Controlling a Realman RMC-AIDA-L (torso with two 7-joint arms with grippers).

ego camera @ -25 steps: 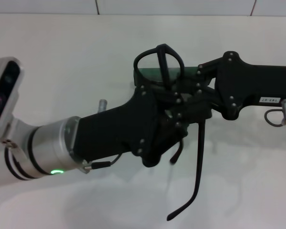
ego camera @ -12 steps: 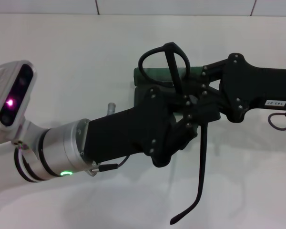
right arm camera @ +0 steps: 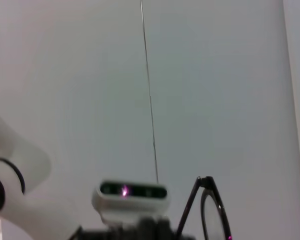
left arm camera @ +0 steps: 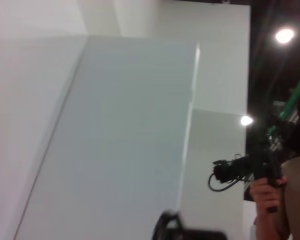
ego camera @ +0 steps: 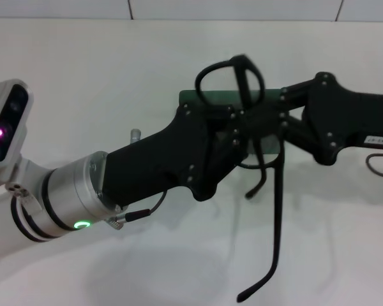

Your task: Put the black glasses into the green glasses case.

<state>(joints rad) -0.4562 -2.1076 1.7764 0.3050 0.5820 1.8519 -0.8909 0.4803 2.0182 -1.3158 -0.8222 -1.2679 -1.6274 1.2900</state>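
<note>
The black glasses [ego camera: 278, 210] hang in the air at the middle of the head view, with one lens ring up and one long temple pointing down toward the table. A shorter stretch of the other temple shows just below the grippers. My left gripper [ego camera: 233, 124] reaches in from the lower left and is shut on the frame. My right gripper [ego camera: 269, 118] comes in from the right and is shut on the frame beside it. The green glasses case [ego camera: 190, 101] lies on the table behind them, mostly hidden by the grippers. In the right wrist view the glasses [right arm camera: 210, 210] show at the edge.
The white table [ego camera: 83, 76] spreads all around the grippers, with a wall seam along its far edge. The left wrist camera [right arm camera: 132, 192] faces the right wrist view. A person holding a camera [left arm camera: 262, 170] stands beyond the table in the left wrist view.
The right gripper and the glasses have shifted a little right, and the left gripper left and up. The glasses have tilted, and more of the second temple now shows below the grippers. Less of the case's left end is uncovered.
</note>
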